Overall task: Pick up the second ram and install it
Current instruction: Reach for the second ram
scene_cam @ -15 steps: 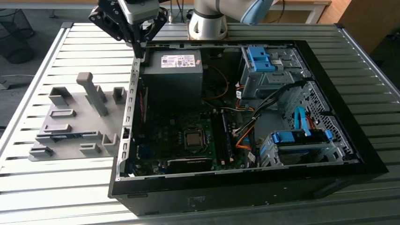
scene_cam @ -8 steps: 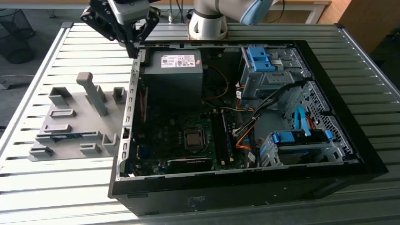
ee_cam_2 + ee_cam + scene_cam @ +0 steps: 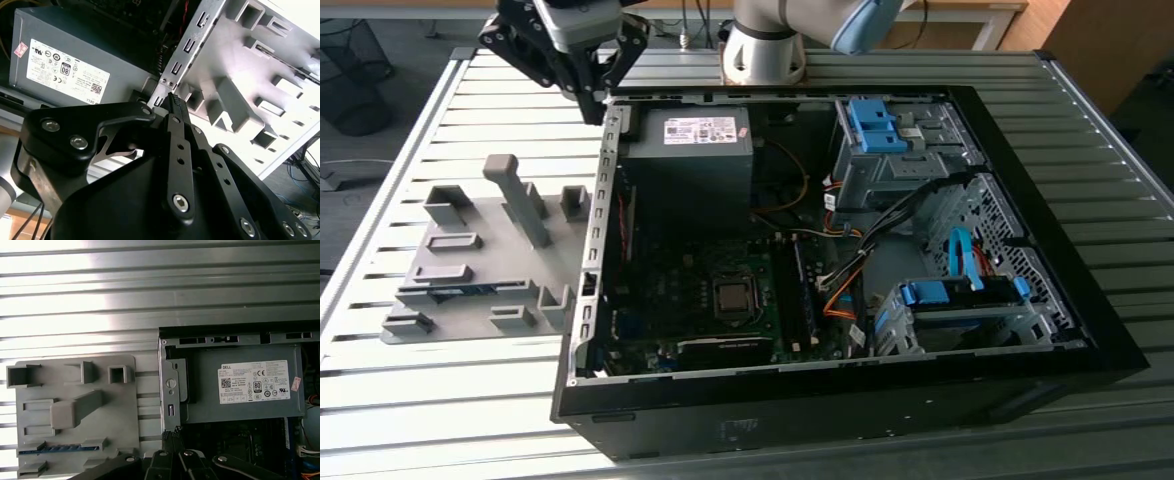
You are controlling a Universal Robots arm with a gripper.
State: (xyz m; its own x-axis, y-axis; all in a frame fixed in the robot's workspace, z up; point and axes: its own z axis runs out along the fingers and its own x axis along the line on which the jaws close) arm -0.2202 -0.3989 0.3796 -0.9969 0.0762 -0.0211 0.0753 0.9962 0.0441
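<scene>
The second ram (image 3: pixel 459 291) is a thin blue stick lying flat in a slot of the grey holder plate (image 3: pixel 487 235), on the exterior view's left, beside the open computer case (image 3: pixel 854 420). In the first wrist view the ram (image 3: pixel 55 448) shows as a blue strip low on the holder plate (image 3: pixel 75 390). My gripper (image 3: pixel 598 100) hangs above the case's back corner, by the power supply (image 3: pixel 687 150), well away from the ram. Its fingers (image 3: pixel 174 115) are shut together with nothing between them. The gripper (image 3: pixel 170 433) tips sit over the case edge.
The holder plate carries several raised grey blocks and a tall post (image 3: pixel 520 200). Inside the case are the motherboard with long black slots (image 3: pixel 797 290), loose cables (image 3: pixel 854 290) and blue drive cages (image 3: pixel 961 300). A slatted metal table (image 3: pixel 440 420) lies under everything.
</scene>
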